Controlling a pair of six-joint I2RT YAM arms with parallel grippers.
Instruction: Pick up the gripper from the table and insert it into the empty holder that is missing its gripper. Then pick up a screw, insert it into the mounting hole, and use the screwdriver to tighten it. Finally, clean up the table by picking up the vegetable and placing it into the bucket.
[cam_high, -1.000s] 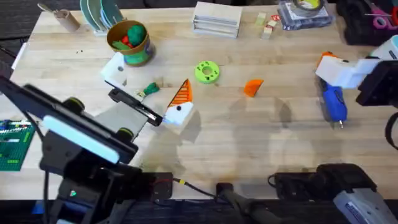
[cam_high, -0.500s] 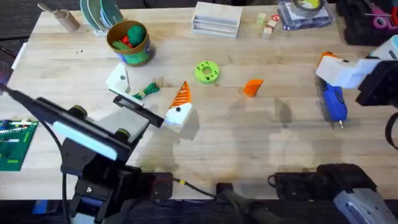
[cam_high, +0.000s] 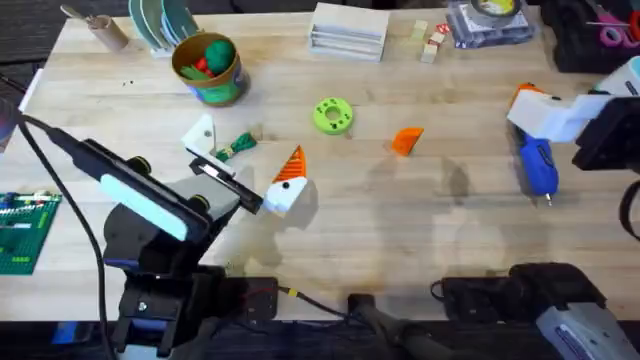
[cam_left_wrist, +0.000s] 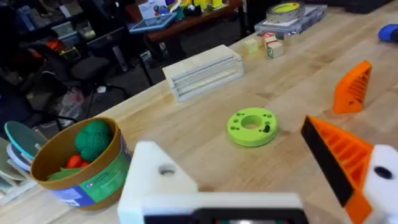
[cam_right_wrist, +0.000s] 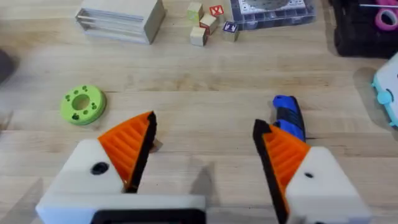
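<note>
The orange ribbed gripper (cam_high: 406, 140) lies loose on the table right of centre, and the left wrist view shows the wedge (cam_left_wrist: 352, 87) upright. My left gripper (cam_high: 243, 158) is open; one jaw is the bare white empty holder (cam_high: 200, 132) (cam_left_wrist: 155, 180), the other carries an orange pad (cam_high: 292, 165). The green vegetable (cam_high: 237, 146) lies between these jaws in the overhead view. The bucket (cam_high: 208, 68) stands at the back left. The blue screwdriver (cam_high: 536, 165) lies at the right, just beside my open, empty right gripper (cam_high: 530, 110) (cam_right_wrist: 204, 124).
A lime-green ring (cam_high: 333, 115) (cam_right_wrist: 83, 104) sits mid-table behind the wedge. A pale wooden block (cam_high: 348, 28), small cubes (cam_high: 430, 42) and a clear box (cam_high: 488, 22) line the far edge. A tan cup (cam_high: 105, 30) and a green brick plate (cam_high: 22, 230) are at the left.
My left arm has swung, carrying its open gripper a little toward the near side and to the right, over the vegetable. The right arm and the loose objects have not moved.
</note>
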